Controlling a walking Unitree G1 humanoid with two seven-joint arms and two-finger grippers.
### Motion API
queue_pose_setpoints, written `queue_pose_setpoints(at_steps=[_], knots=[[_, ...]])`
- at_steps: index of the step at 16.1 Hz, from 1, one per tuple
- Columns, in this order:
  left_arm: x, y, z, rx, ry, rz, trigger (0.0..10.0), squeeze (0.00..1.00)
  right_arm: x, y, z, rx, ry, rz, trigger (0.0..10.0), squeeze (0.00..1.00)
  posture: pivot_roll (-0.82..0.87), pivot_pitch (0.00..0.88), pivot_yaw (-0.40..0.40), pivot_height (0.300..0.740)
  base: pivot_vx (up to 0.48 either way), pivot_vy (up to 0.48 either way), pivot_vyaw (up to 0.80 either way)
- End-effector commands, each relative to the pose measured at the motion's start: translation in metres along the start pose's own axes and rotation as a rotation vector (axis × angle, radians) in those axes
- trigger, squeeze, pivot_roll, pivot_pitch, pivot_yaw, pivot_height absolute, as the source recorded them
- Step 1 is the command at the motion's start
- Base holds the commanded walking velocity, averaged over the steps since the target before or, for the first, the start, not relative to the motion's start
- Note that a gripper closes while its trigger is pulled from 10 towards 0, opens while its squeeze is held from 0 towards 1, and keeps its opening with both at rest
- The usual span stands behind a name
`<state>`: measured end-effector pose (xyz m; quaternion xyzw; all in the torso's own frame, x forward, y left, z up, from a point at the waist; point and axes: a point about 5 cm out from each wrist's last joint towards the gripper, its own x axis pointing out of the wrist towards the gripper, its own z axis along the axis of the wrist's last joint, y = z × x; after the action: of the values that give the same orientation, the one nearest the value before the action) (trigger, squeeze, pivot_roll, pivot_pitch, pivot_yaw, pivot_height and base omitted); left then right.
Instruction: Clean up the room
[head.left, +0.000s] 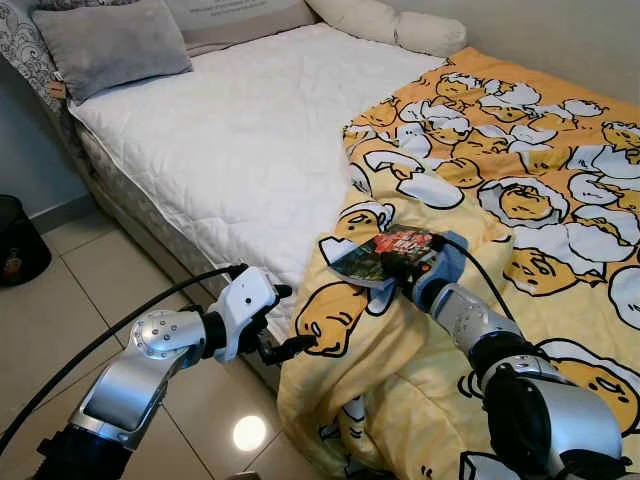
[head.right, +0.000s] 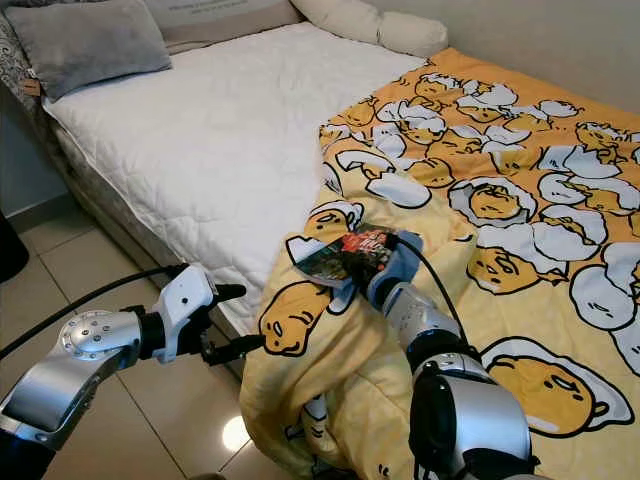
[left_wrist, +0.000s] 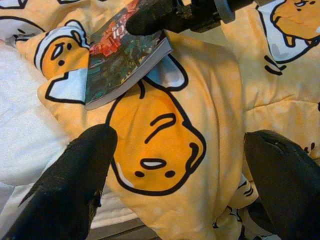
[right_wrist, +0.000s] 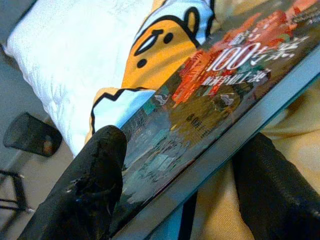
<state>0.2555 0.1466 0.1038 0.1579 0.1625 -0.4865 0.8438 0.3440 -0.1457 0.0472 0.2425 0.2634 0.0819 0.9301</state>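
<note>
While the book (head.left: 383, 254) lies on the duvet (head.left: 520, 240) at the bed's (head.left: 240, 140) edge, the right gripper (head.left: 398, 263) is open around its near edge, light, stiff and probably slick, and the left gripper (head.left: 283, 322) hovers spread nearby.
</note>
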Motion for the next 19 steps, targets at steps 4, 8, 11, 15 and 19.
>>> queue_pose_setpoints(at_steps=[4,8,11,15,19], knots=[[-0.001,0.002,0.000,0.016,0.015,0.000,10.0,0.87,0.006,0.022,0.014,-0.222,-0.047,0.079,10.0,0.00,0.02,0.000,-0.030,0.740,0.000,0.000,0.00],[-0.002,0.001,-0.001,0.014,0.015,0.001,10.0,0.84,0.007,0.026,0.018,-0.401,-0.067,0.058,10.0,0.00,0.02,0.000,-0.031,0.740,0.000,0.000,0.00],[-0.001,0.001,-0.001,0.016,0.014,0.001,10.0,0.83,0.007,0.029,0.020,-0.536,-0.077,0.039,10.0,0.00,0.02,0.000,-0.031,0.740,0.000,0.000,0.00],[-0.001,0.002,0.000,0.018,0.016,0.003,10.0,0.80,0.008,0.031,0.020,-0.715,-0.077,-0.005,10.0,0.00,0.02,0.000,-0.031,0.740,0.000,0.000,0.00],[0.000,0.003,0.000,0.017,0.015,0.004,10.0,0.80,0.008,0.036,0.026,-0.893,-0.115,-0.033,10.0,0.00,0.02,0.000,-0.034,0.740,0.000,0.000,0.00]])
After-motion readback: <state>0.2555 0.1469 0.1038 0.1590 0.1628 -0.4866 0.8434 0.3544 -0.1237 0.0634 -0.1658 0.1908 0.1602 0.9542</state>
